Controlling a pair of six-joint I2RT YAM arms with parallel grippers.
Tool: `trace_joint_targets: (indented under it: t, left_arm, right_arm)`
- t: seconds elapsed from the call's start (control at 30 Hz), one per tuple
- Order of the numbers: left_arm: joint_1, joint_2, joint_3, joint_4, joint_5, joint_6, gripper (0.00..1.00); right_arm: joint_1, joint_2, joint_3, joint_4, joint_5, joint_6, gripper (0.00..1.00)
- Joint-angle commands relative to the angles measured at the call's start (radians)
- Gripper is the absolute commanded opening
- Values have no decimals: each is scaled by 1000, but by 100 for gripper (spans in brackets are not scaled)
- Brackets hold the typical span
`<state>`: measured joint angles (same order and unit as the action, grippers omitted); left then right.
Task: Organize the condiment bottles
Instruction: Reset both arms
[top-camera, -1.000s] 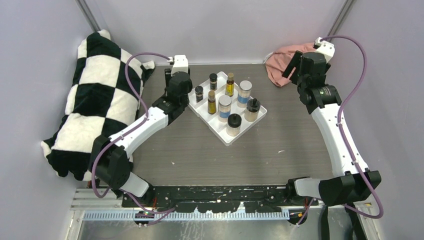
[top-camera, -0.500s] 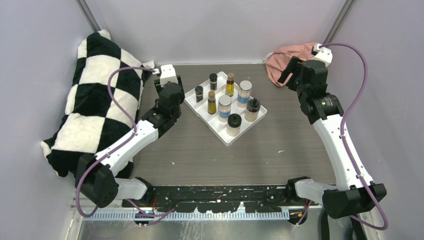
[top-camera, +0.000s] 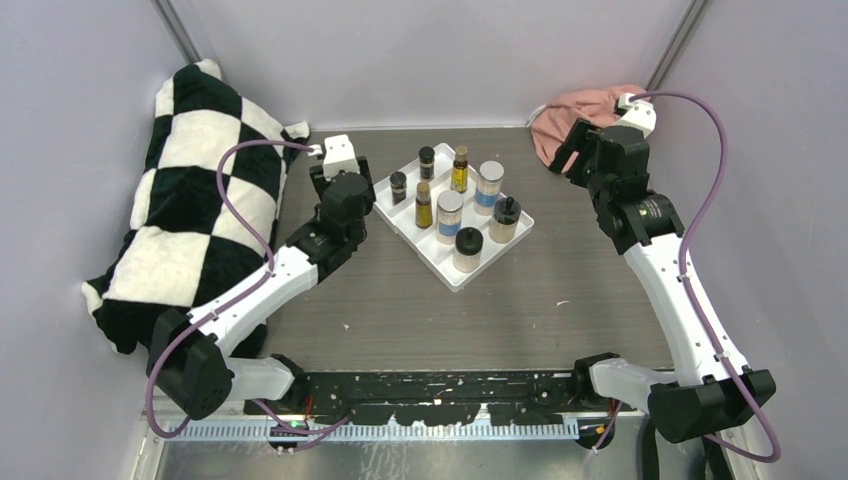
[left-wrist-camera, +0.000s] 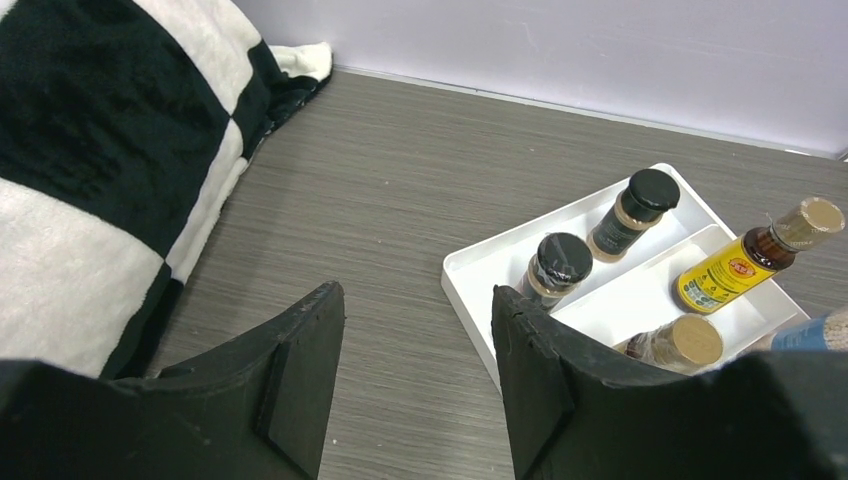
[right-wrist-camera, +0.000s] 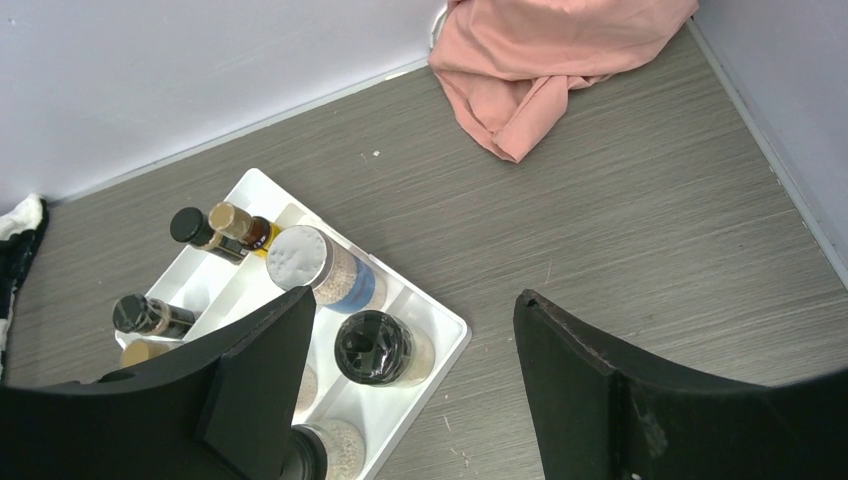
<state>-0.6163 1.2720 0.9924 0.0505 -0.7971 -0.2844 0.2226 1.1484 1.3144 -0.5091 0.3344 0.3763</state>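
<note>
A white tray at the back middle of the table holds the condiment bottles upright in rows: tiny dark ones, slim amber ones, silver-lidded blue-labelled jars and tan black-capped jars. My left gripper hovers open over bare table just left of the tray's corner, nothing between its fingers. A tiny dark bottle stands right beside its right finger. My right gripper hangs open and empty over bare table to the right of the tray.
A black-and-white checkered pillow fills the left side, reaching the table's edge. A crumpled pink cloth lies in the back right corner. Grey walls close in the back and both sides.
My left gripper has drawn back slightly toward the front of the table. My right arm has swung slightly left toward the tray.
</note>
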Motion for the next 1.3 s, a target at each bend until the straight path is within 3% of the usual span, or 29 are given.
trace_joint_targets:
  t: [0.0,0.43,0.47,0.5,0.8,0.83,0.87,1.27]
  left_arm:
    - [-5,-34,2,24,-36,-20,58]
    - [-9,-28,7,-9,-49,-45,62]
    - [-8,-29,8,-12,-49,-46,73]
    - [-9,-28,7,-13,-50,-47,76]
    - [-9,-26,4,-27,-54,-61,77]
    - [-9,-28,3,-27,-54,-61,97]
    - [-8,-29,3,-30,-54,-64,99]
    - [-8,-31,-8,-47,-53,-90,100]
  right_arm:
    - [13,-31,3,36,3,-6,78]
    - [25,-36,1,37,8,-13,79]
    - [26,-36,0,37,7,-13,79]
    - [27,-35,0,37,6,-14,78]
    - [35,-35,-1,37,10,-17,79]
    - [36,-35,-1,36,11,-17,79]
    - [37,-36,-3,37,12,-17,78]
    - [46,-49,-23,44,13,-17,79]
